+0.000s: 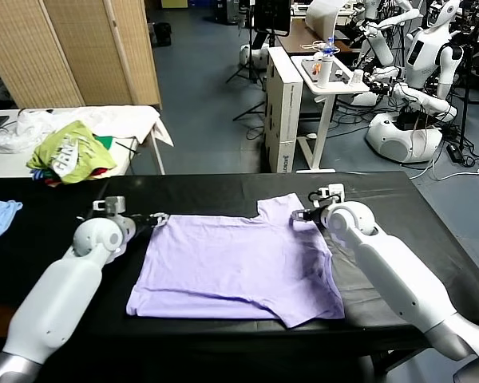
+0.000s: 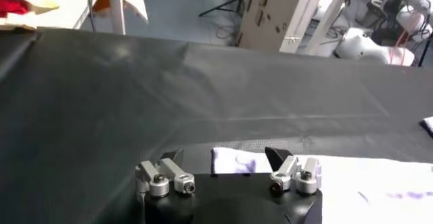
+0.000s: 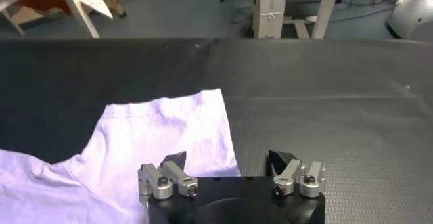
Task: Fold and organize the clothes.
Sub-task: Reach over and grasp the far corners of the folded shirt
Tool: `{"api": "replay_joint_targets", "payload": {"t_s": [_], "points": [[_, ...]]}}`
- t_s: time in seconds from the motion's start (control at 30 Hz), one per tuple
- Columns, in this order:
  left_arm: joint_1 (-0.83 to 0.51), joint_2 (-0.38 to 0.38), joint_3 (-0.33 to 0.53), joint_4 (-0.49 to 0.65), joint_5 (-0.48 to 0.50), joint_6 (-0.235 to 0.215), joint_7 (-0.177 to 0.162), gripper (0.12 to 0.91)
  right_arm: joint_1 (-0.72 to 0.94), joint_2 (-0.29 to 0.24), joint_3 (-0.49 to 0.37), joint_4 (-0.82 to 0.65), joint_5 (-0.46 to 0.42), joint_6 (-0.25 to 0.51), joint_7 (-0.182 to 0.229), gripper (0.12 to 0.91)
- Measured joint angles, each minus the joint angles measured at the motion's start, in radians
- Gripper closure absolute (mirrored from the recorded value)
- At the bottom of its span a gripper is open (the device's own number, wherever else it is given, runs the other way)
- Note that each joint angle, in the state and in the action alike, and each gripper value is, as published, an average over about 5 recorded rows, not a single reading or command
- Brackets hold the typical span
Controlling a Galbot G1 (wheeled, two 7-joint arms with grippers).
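Observation:
A plain lavender T-shirt (image 1: 239, 263) lies spread flat on the black table (image 1: 215, 187). My left gripper (image 1: 156, 217) sits low at the shirt's far left corner. In the left wrist view that gripper (image 2: 223, 156) is open, and a corner of the shirt (image 2: 379, 178) lies between its fingertips. My right gripper (image 1: 299, 214) rests at the far right sleeve. Seen from the right wrist, it (image 3: 226, 158) stands open, straddling the sleeve's edge, with the shirt (image 3: 155, 137) under one finger (image 3: 177, 159) and bare table under the other.
A small blue cloth (image 1: 0, 217) lies at the table's left edge. Behind it, a white side table (image 1: 136, 120) carries a pile of coloured clothes (image 1: 68, 152). A folding screen, a white stand (image 1: 327, 80) and other robots (image 1: 419, 72) fill the back.

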Motion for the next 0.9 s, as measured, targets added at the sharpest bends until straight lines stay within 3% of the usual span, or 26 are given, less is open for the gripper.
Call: {"api": "replay_joint_targets", "payload": {"t_s": [0.2, 0.3, 0.67, 0.9], "points": [[-0.019, -0.015, 0.034, 0.028, 0.042, 0.000, 0.012, 0.145, -0.003, 0.007, 0.004, 0.001, -0.012, 0.000, -0.002, 0.811], [-0.021, -0.022, 0.043, 0.037, 0.055, -0.001, 0.013, 0.245, -0.004, 0.007, 0.006, 0.009, -0.011, -0.001, -0.004, 0.884], [-0.020, -0.030, 0.054, 0.045, 0.070, -0.004, 0.018, 0.521, -0.043, -0.014, 0.059, 0.086, -0.025, 0.042, -0.041, 0.886], [-0.018, -0.035, 0.055, 0.040, 0.075, -0.002, 0.019, 0.780, -0.088, -0.051, 0.105, 0.174, -0.031, 0.062, -0.056, 0.886]]}}
